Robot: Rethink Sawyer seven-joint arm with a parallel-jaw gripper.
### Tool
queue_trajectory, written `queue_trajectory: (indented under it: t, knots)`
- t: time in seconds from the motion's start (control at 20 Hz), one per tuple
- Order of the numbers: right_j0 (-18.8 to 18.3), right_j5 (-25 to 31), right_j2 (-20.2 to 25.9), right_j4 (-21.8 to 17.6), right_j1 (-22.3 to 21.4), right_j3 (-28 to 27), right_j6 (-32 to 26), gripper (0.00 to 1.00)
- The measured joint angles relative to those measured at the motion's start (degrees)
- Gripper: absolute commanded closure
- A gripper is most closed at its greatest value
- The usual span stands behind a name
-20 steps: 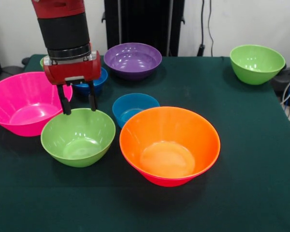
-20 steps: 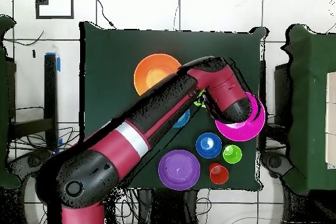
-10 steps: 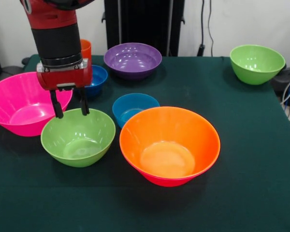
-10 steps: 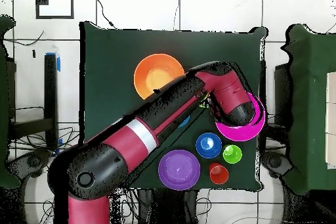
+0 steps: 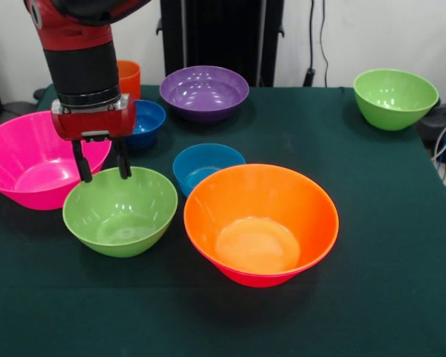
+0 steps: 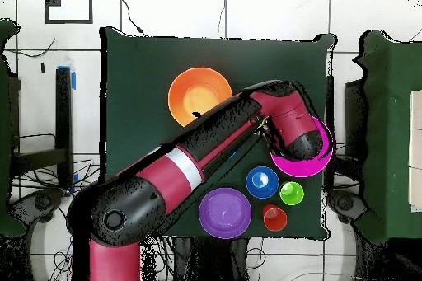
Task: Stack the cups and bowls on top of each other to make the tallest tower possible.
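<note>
over by the near green bowl (image 5: 120,210) the gripper (image 5: 100,165), jaws spread & empty, had slid off its rim toward the pink bowl (image 5: 30,158), so no grab yet.

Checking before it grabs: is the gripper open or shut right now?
Open. In the front view the gripper shows two fingers spread apart, empty, hanging over the far rim of the near green bowl.
</note>
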Motion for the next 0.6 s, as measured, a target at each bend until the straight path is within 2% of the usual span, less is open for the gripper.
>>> queue_trajectory:
  t: [0.3, 0.6]
  knots:
    - [0.19, 0.01, 0.0, 0.0, -0.01, 1.38, 4.31, 0.0]
    - [1.4, 0.01, 0.01, 0.0, -0.02, 5.54, 8.91, 0.0]
